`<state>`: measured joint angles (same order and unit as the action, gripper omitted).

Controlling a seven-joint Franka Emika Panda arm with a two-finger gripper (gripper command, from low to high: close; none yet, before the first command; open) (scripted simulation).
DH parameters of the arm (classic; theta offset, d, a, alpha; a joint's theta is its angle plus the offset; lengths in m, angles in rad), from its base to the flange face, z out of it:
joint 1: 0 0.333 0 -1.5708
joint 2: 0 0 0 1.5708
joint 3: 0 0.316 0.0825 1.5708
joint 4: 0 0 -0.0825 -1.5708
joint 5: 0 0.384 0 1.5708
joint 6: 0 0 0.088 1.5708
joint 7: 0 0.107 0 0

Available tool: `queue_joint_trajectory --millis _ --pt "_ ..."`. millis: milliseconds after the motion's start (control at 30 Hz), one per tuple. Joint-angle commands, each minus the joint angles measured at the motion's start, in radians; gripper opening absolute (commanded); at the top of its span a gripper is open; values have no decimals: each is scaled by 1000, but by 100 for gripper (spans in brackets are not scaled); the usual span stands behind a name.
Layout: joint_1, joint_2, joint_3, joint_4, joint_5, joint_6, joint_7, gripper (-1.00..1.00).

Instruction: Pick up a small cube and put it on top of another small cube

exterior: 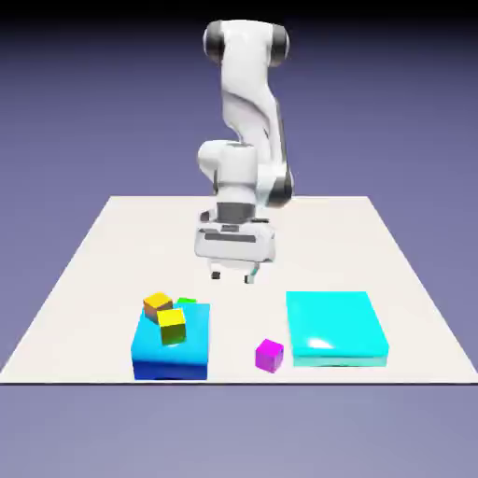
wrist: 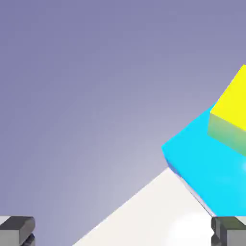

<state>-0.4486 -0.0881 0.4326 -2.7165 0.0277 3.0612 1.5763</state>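
Not stacked yet: the small magenta cube (exterior: 269, 355) sits on the table (exterior: 93, 280), ungrasped, well below and fwd of the pincer (exterior: 232, 274), between the blue block (exterior: 168, 359) and cyan block (exterior: 336, 327). Pincer hovers w/ fingers (wrist: 17, 229) wide apart, holding and touching nothing. Grasp, lift, placement all left.

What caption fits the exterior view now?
Open gripper hovers above the table, behind the blue block; magenta cube lies untouched beside the cyan block.
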Motion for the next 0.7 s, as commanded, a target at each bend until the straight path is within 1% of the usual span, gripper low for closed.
queue_joint_trajectory --millis 0,667 --pt "-24 25 23 5 1 1 44 0" --pt "-503 527 473 102 30 26 913 0"
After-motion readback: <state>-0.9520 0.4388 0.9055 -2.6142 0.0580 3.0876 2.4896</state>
